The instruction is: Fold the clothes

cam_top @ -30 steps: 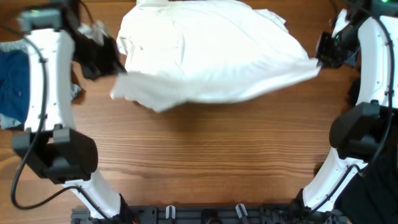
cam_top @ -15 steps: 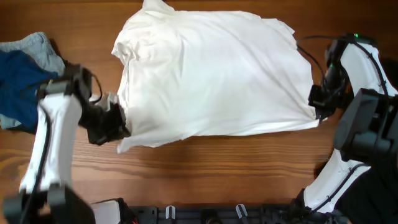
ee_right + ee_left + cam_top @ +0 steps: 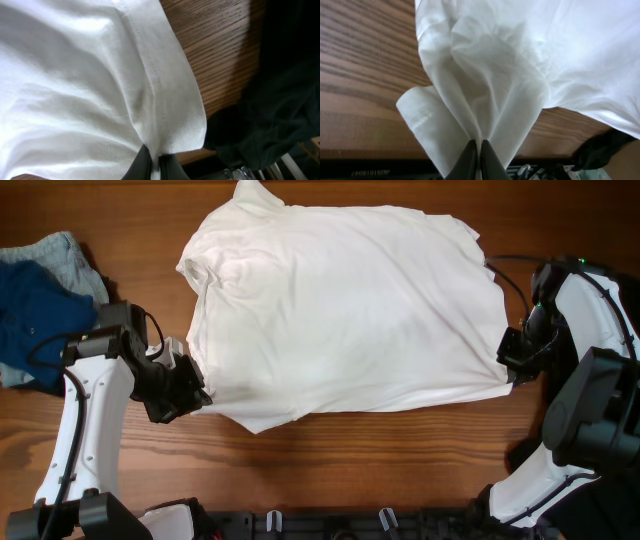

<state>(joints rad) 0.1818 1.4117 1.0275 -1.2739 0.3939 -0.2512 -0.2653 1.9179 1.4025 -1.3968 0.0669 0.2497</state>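
Note:
A white shirt [image 3: 340,310] lies spread across the wooden table, collar at the far edge. My left gripper [image 3: 198,393] is shut on the shirt's near left corner, low over the table; the left wrist view shows the cloth [image 3: 490,85] pinched between the fingers [image 3: 479,150]. My right gripper [image 3: 508,368] is shut on the shirt's near right corner; the right wrist view shows the hem [image 3: 165,115] pinched between the fingers [image 3: 152,159].
A pile of blue and grey clothes [image 3: 40,305] lies at the left edge of the table. Bare wood table [image 3: 380,450] runs along the front below the shirt. A rail with clips [image 3: 330,525] runs along the near edge.
Both grippers have drawn the shirt's near edge toward the front and lowered it. The shirt has gone from lifted and billowing to lying flatter and more spread out.

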